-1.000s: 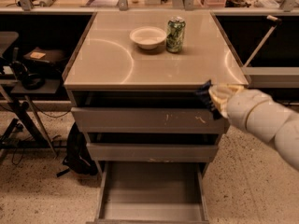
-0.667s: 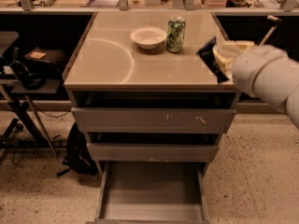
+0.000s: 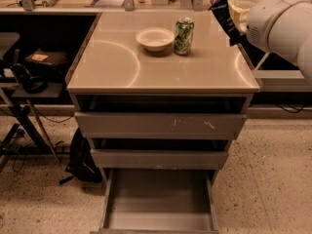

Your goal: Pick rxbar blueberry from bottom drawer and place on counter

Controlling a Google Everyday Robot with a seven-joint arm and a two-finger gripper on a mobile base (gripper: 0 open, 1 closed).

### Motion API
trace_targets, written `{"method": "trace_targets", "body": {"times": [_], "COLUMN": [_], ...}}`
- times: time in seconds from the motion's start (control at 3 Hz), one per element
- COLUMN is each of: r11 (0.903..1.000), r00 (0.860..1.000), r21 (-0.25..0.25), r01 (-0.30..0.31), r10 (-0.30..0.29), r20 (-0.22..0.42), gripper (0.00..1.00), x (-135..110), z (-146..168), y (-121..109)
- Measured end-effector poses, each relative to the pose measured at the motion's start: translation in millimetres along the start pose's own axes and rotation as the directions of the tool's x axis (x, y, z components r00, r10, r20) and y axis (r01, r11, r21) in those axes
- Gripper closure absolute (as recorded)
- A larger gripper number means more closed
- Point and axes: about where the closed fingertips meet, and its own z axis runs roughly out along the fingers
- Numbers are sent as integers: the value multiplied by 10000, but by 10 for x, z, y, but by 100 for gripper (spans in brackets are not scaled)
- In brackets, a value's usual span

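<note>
My gripper (image 3: 233,14) is at the upper right, high above the near right part of the counter (image 3: 117,62). It is shut on the rxbar blueberry (image 3: 221,11), a dark flat wrapper that sticks out to the left of the gripper, held tilted above the counter surface. The white arm (image 3: 285,21) comes in from the right edge. The bottom drawer (image 3: 158,201) is pulled out at the bottom of the view and its grey floor shows bare.
A white bowl (image 3: 155,38) and a green can (image 3: 184,35) stand at the back of the counter, left of the bar. Two upper grey drawers (image 3: 161,126) are slightly open. A stand with headphones (image 3: 29,79) and a dark bag (image 3: 83,157) are on the left.
The arm has risen from in front of the top drawer to high above the counter's near right part, carrying the dark bar up and away.
</note>
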Motion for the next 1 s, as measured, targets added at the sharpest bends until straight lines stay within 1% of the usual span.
{"method": "trace_targets", "body": {"times": [0.33,0.67,1.0], "r11": [9984,9960,9938], "r00": [9983,9931,9802], "r21": [27,-275,-916], "r01": [-559,-849,-626], "r10": [560,824,439], "r20": [-134,-833,-1933], "gripper": [100,100,100], "x": [227,654,1098], "z": [398,895,1416], "y": [-133,-90,150]}}
